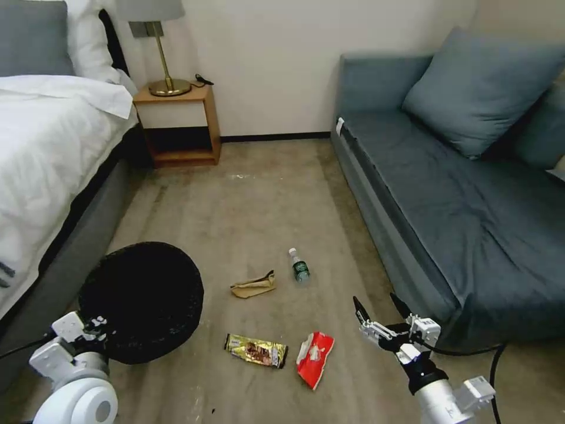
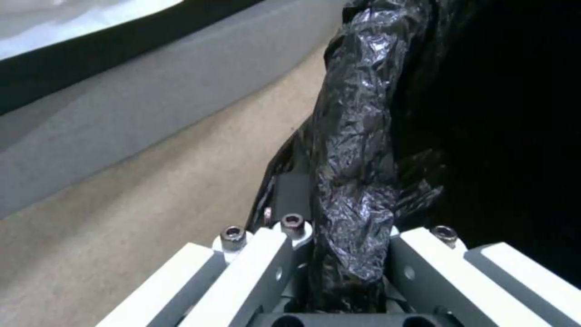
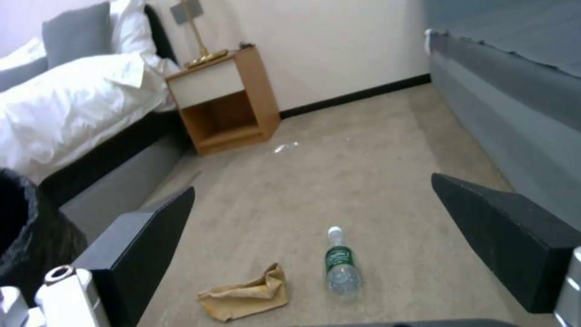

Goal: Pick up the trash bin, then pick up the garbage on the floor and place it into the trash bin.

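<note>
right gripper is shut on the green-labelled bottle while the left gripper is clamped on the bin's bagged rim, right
Not quite. The right gripper is open and empty, hanging above the floor; the head view shows the green-labelled bottle lying on the carpet apart from it. The left gripper is indeed clamped on the trash bin's bagged rim.

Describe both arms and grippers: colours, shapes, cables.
Left gripper: white-grey angular metal links, dark hex screws, on a rounded white wrist with a black cable. Right gripper: two pointed black fingers on white-grey links, black collar, white forearm, black cable trailing.
</note>
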{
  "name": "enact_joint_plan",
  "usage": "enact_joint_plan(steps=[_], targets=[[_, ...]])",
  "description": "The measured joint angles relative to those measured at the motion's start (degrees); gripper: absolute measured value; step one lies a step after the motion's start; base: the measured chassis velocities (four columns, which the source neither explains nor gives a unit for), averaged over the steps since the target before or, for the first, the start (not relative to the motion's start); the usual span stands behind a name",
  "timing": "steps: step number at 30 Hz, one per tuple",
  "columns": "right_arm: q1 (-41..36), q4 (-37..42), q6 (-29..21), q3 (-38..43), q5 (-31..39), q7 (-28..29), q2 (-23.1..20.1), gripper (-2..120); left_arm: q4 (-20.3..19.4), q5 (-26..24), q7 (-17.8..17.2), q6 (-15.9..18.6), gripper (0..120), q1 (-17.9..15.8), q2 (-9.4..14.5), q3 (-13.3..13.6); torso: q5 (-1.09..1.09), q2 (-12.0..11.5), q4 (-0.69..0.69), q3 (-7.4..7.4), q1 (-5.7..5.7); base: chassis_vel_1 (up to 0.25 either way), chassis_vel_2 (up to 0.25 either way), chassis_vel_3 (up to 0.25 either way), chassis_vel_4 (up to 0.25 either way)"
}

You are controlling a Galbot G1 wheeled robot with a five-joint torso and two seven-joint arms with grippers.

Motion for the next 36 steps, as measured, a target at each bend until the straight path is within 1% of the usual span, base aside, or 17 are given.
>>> enact_joint_plan(steps=[4, 5, 7, 8, 11, 12, 15, 16, 18, 19, 21, 23, 24, 27, 28, 32, 36], targets=[[0.97, -0.38, -0.73, -0.03, 0.32, 0.0, -1.28, 100, -0.08, 0.11, 0.0, -0.01, 3, 0.05, -0.03, -0.12, -0.01, 0.0, 0.0, 0.0, 0.0, -0.014, 0.01, 0.007, -0.015], [2.32, -1.05, -1.58, -0.25, 0.87, -0.01, -2.86, 100, -0.21, 0.18, 0.0, -0.01, 3, 0.15, -0.1, -0.26, -0.01, 0.0, 0.0, 0.0, 0.0, 0.0, 0.0, 0.0, 0.0], [8.03, -5.13, -3.16, -2.76, 3.11, -0.04, -9.1, 100, -1.25, 0.05, 0.0, -0.01, 3, 0.75, -0.25, -0.18, 0.0, 0.0, 0.01, -0.01, 0.0, 0.0, 0.0, 0.0, 0.0], [8.03, -5.13, -3.16, -2.76, 3.11, -0.04, -9.1, 100, -1.25, 0.05, 0.0, -0.01, 3, 0.75, -0.25, -0.18, 0.0, 0.0, 0.01, -0.01, 0.0, 0.0, 0.0, 0.0, 0.0], [17.14, -13.05, -4.24, -7.86, 3.75, -0.07, -15.97, 100, -2.26, 0.84, 0.01, 0.02, 3, 1.42, -0.34, 0.19, 0.0, 0.0, 0.01, 0.0, 0.0, 0.0, 0.0, 0.0, 0.0], [17.14, -13.05, -4.24, -7.86, 3.75, -0.07, -15.97, 100, -2.26, 0.84, 0.01, 0.02, 3, 1.42, -0.34, 0.19, 0.0, 0.0, 0.01, 0.0, 0.0, 0.0, 0.0, 0.0, 0.0], [25.89, -20.65, -5.23, -15.37, 5.72, -0.15, -19.64, 100, -2.53, 1.79, 0.12, -0.15, 3, 2.0, -0.26, 0.14, 0.0, 0.0, 0.0, 0.0, 0.0, 0.0, 0.0, 0.0, 0.0], [25.89, -20.65, -5.23, -15.37, 5.72, -0.15, -19.64, 100, -2.53, 1.79, 0.12, -0.15, 3, 2.0, -0.26, 0.14, 0.0, 0.0, 0.0, 0.0, 0.0, 0.0, 0.0, 0.0, 0.0], [33.43, -26.24, -5.69, -21.65, 6.11, -0.13, -20.29, 100, -2.03, 2.87, 0.31, -0.68, 3, 2.21, -0.22, 0.08, 0.01, 0.0, 0.0, 0.0, 0.0, 0.0, 0.0, 0.0, 0.0], [33.43, -26.24, -5.69, -21.65, 6.11, -0.13, -20.29, 100, -2.03, 2.87, 0.31, -0.68, 3, 2.21, -0.22, 0.08, 0.01, 0.0, 0.0, 0.0, 0.0, 0.0, 0.0, 0.0, 0.0], [37.79, -29.47, -5.94, -25.32, 6.18, -0.03, -20.05, 100, -1.39, 3.46, 0.37, -1.04, 3, 2.25, -0.22, 0.07, -0.02, 0.0, 0.02, 0.0, 0.0, 0.0, 0.0, 0.0, 0.0], [46.55, -37.82, -6.19, -34.32, 6.04, 0.0, -17.49, 100, 0.22, 4.63, 0.46, -1.83, 3, 2.16, -0.26, 0.02, -0.02, -0.01, 0.01, 0.01, 0.0, 0.0, 0.0, 0.0, 0.0], [46.55, -37.82, -6.19, -34.32, 6.04, 0.0, -17.49, 100, 0.22, 4.63, 0.46, -1.83, 3, 2.16, -0.26, 0.02, -0.02, -0.01, 0.01, 0.01, 0.0, 0.0, 0.0, 0.0, 0.0], [54.26, -47.29, -6.16, -42.94, 3.85, 0.03, -12.65, 100, 1.11, 5.51, 0.52, -2.44, 3, 1.99, -0.65, -0.44, -0.01, -0.01, 0.02, 0.01, 0.0, 0.0, 0.0, 0.0, 0.0], [54.26, -47.29, -6.16, -42.94, 3.85, 0.03, -12.65, 100, 1.11, 5.51, 0.52, -2.44, 3, 1.99, -0.65, -0.44, -0.01, -0.01, 0.02, 0.01, 0.0, 0.0, 0.0, 0.0, 0.0], [58.71, -53.42, -5.8, -49.09, 1.64, -0.41, -8.78, 100, 1.13, 5.96, 0.53, -3.14, 3, 2.4, -0.83, -0.91, -0.02, -0.01, 0.02, 0.0, 0.0, 0.0, 0.0, 0.0, 0.0], [62.77, -61.47, -5.12, -57.88, -0.68, -1.73, -4.38, 100, 0.62, 8.2, 0.54, -4.55, 3, 3.5, -0.98, -0.91, -0.02, -0.01, 0.02, 0.0, 0.0, 0.0, 0.0, 0.0, 0.0]])
